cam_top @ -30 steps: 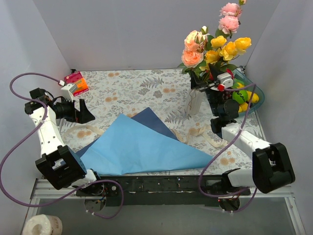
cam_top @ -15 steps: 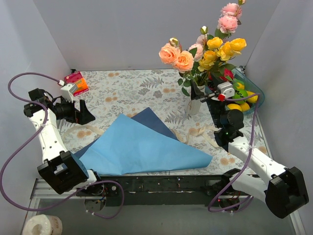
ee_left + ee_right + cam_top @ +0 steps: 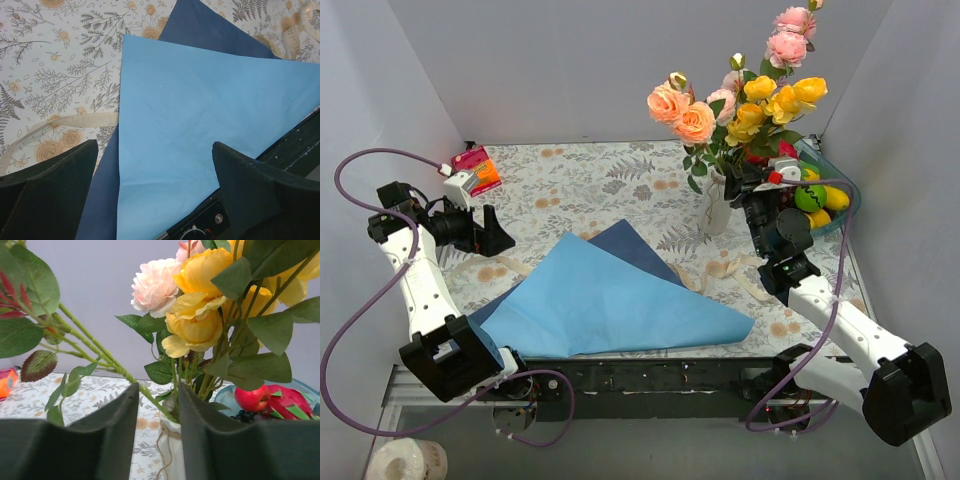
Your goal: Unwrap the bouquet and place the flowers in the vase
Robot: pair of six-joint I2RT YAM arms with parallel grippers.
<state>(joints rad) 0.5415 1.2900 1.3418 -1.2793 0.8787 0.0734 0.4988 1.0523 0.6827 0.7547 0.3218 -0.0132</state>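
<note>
Two arms are in view, but only one is at the flowers. The right gripper (image 3: pixel 158 390) has its fingers drawn fairly near each other, with a long green stem (image 3: pixel 100 349) slanting down between them; whether they actually pinch it I cannot tell. Just ahead of and below those fingers stands the small white ribbed vase (image 3: pixel 167 432), and the pink and yellow artificial flowers (image 3: pixel 197 315) rise above it from its neck. The gripper is probably steadying a leaning stem. The left gripper (image 3: pixel 155 145) gapes wide and empty above the spread light blue wrapping paper (image 3: pixel 200 110) and loose cream ribbon (image 3: pixel 75 120), apparently parked out of the way.
</note>
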